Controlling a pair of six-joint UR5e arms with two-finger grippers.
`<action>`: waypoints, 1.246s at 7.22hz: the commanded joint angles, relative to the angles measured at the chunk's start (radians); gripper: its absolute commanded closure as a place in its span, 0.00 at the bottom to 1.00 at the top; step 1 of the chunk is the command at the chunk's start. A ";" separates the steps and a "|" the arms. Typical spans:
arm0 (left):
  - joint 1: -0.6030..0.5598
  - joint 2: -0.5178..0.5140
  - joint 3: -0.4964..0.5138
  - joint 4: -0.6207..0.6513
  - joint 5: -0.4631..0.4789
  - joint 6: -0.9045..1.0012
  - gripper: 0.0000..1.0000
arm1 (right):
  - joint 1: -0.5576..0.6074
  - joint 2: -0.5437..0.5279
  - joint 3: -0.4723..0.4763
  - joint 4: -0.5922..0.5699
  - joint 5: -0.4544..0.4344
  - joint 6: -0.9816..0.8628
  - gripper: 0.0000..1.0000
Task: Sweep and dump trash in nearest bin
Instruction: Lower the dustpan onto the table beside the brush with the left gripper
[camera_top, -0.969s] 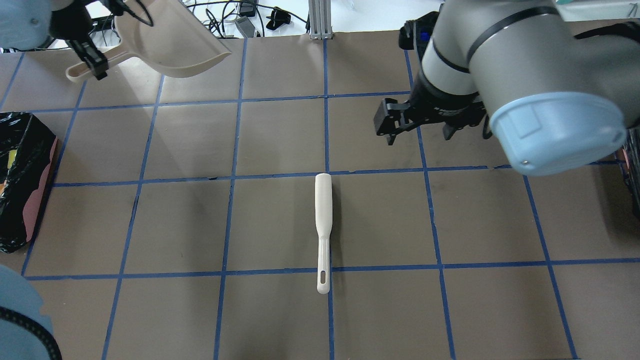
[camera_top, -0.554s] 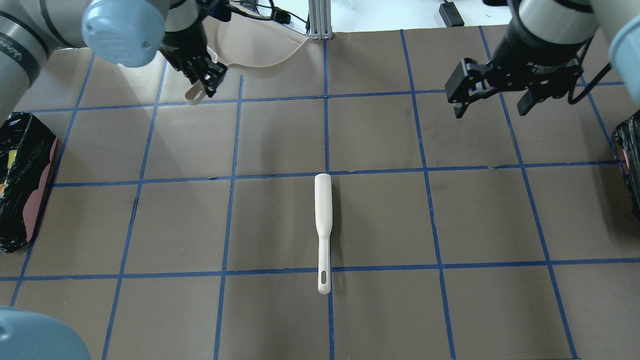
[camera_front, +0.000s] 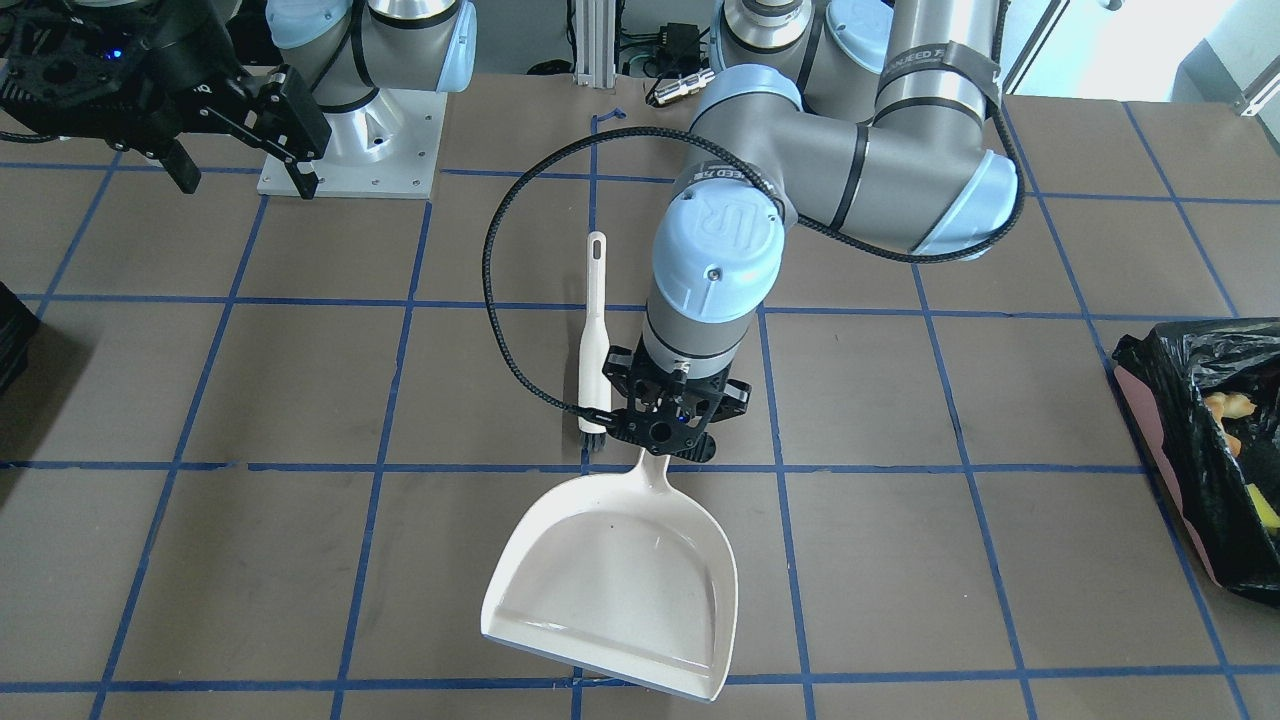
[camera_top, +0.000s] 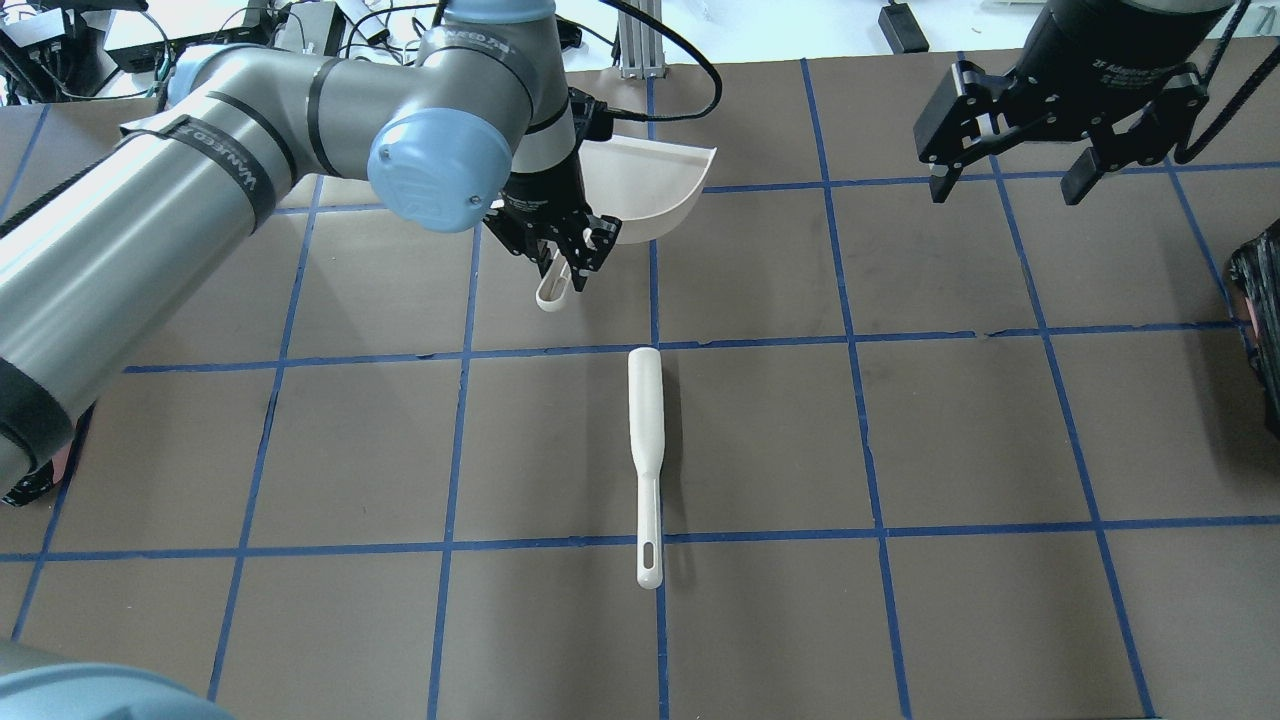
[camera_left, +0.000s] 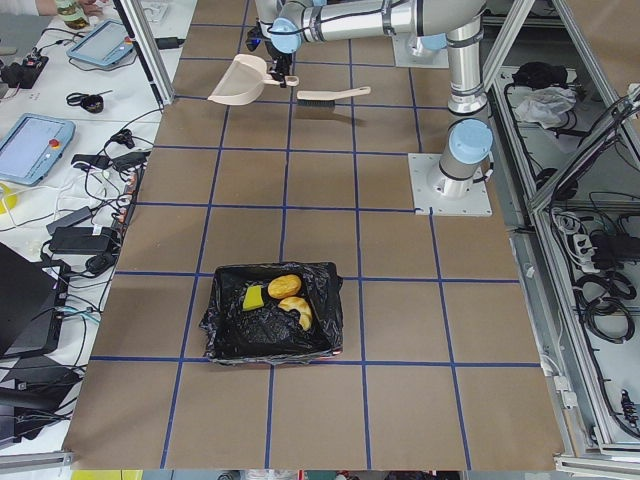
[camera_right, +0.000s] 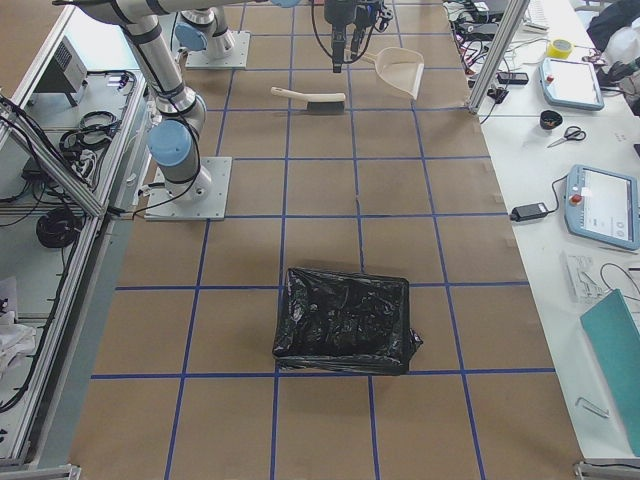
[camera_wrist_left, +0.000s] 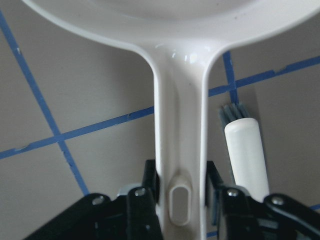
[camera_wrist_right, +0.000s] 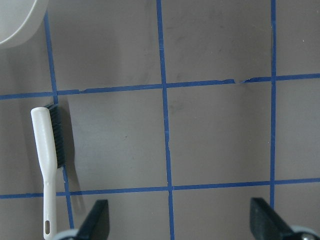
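The trash lies inside the bin (camera_left: 215, 330) at my left end of the table: a brown lump (camera_left: 285, 286), a yellow-green wedge (camera_left: 254, 298) and an orange-tan slice (camera_left: 298, 313). The bin also shows in the front-facing view (camera_front: 1150, 420). My left gripper (camera_front: 664, 436) is shut on the handle of an empty cream dustpan (camera_front: 620, 580). It holds the dustpan over the table's far middle (camera_top: 650, 185). The wrist view shows both fingers (camera_wrist_left: 145, 200) clamping the handle (camera_wrist_left: 179, 150). My right gripper (camera_top: 1005, 180) is open and empty above the far right.
A cream hand brush (camera_top: 646, 450) lies on the table's middle, bristles toward the dustpan, and shows in the right wrist view (camera_wrist_right: 47, 155). A second black-bagged bin (camera_right: 345, 320) stands at my right end. Blue tape lines grid the brown table.
My left arm swung the dustpan from the far left corner to the far middle, near the brush head. My right gripper moved right and farther back, still open.
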 joint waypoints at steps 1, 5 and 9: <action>-0.045 -0.047 -0.003 0.002 -0.041 -0.074 1.00 | 0.002 0.002 0.002 -0.004 -0.002 0.116 0.00; -0.098 -0.092 -0.004 0.005 -0.040 -0.110 1.00 | 0.048 0.022 0.031 -0.056 0.053 0.106 0.00; -0.099 -0.109 -0.007 0.005 -0.030 -0.154 1.00 | 0.050 0.016 0.066 -0.115 0.016 0.121 0.04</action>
